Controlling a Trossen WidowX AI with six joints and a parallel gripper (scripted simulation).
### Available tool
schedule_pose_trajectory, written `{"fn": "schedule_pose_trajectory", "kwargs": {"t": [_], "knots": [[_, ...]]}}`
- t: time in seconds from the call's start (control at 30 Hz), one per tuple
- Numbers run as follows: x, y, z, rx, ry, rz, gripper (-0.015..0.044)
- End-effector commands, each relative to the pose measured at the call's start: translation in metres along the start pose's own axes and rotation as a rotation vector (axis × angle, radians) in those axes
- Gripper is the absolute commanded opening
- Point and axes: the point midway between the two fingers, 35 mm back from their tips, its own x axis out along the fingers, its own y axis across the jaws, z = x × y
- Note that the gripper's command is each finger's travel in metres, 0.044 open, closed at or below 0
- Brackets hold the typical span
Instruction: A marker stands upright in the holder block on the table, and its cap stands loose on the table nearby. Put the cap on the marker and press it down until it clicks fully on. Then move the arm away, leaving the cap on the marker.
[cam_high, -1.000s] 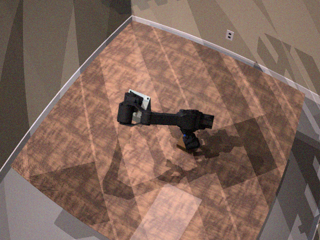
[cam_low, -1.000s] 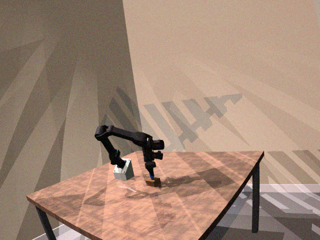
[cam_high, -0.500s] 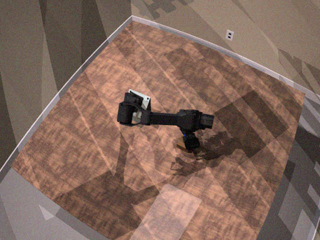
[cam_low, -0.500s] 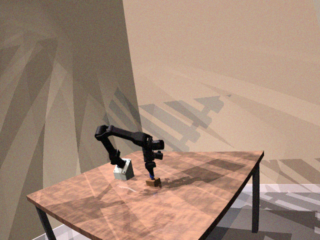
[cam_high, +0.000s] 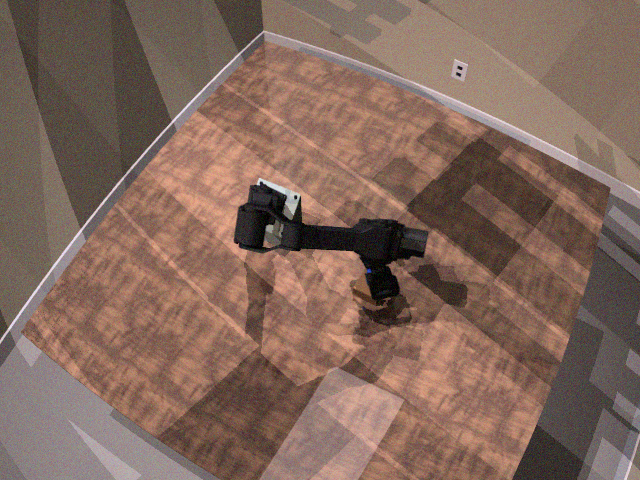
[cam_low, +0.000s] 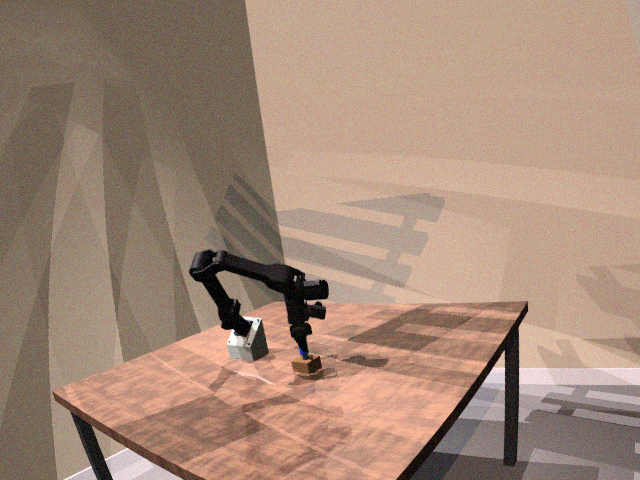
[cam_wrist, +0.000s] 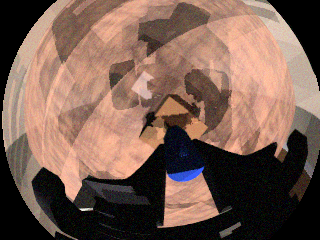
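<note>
The holder block (cam_high: 361, 293) (cam_low: 306, 366) (cam_wrist: 171, 106) is a small brown-orange block on the table. My gripper (cam_low: 305, 349) (cam_wrist: 178, 146) points down directly over it and is shut on the blue cap (cam_low: 302, 353) (cam_wrist: 185, 174). In the wrist view the cap is dark blue along its side, with a bright blue end face, and stands between the fingers over the block. The cap is upright and close above the block in the exterior view. The marker cannot be made out; the cap and fingers hide where it stands, so how far the cap sits on it cannot be told.
The wooden table (cam_high: 170, 289) (cam_low: 361, 413) carries the arm's pale grey wedge base (cam_high: 292, 206) (cam_low: 254, 343), left of the block. Dark shadows and a pale light patch cross the table top. Walls stand beyond its back edges.
</note>
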Motion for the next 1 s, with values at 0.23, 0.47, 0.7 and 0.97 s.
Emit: {"fn": "schedule_pose_trajectory", "kwargs": {"t": [0.23, 0.47, 0.7, 0.97], "knots": [[0.000, 0.000, 0.000, 0.000, 0.000, 0.000, 0.0315], [-0.002, 0.000, 0.000, 0.000, 0.000, 0.000, 0.0440], [-0.075, 0.001, 0.001, -0.001, -0.001, 0.003, 0.0440], [-0.070, 0.001, 0.000, 0.326, 0.000, 0.001, 0.0309]]}}
